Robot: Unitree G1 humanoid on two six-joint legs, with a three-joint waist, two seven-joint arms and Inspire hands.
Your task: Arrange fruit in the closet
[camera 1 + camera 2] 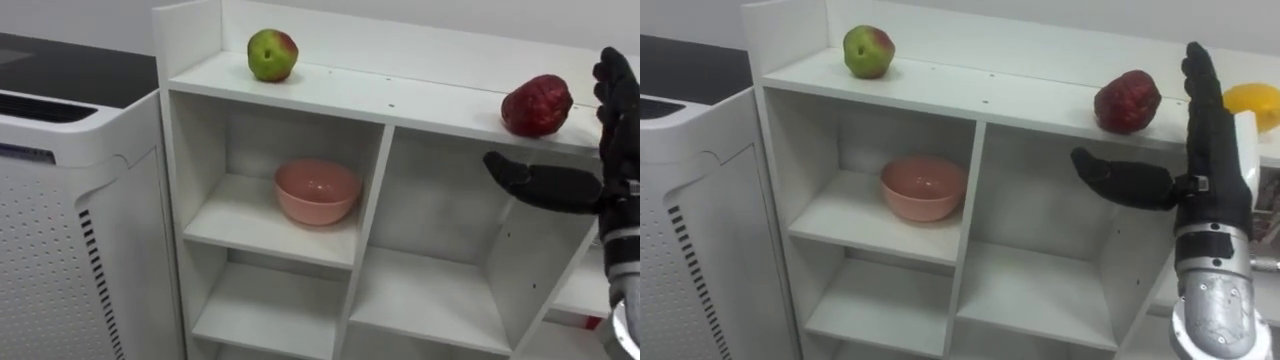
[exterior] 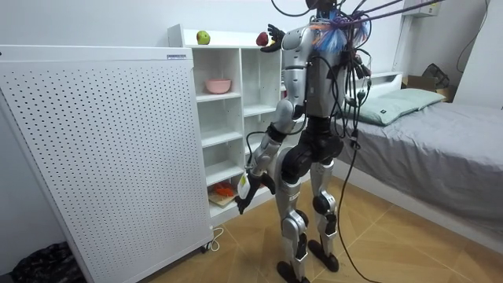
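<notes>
A green-and-red apple sits on the top board of the white closet, towards its left end. A dark red fruit rests on the same board further right. My right hand is raised open just right of the red fruit, fingers straight up and thumb stretched out below the board, touching neither. A yellow-orange fruit lies behind that hand on the board. A pink bowl stands in the upper left compartment. In the room view my left hand hangs low by my thigh.
A white perforated cabinet stands tight against the closet's left side. The middle compartments below the bowl and to its right hold nothing. Something red and orange lies on the bottom shelf. A grey bed is behind me.
</notes>
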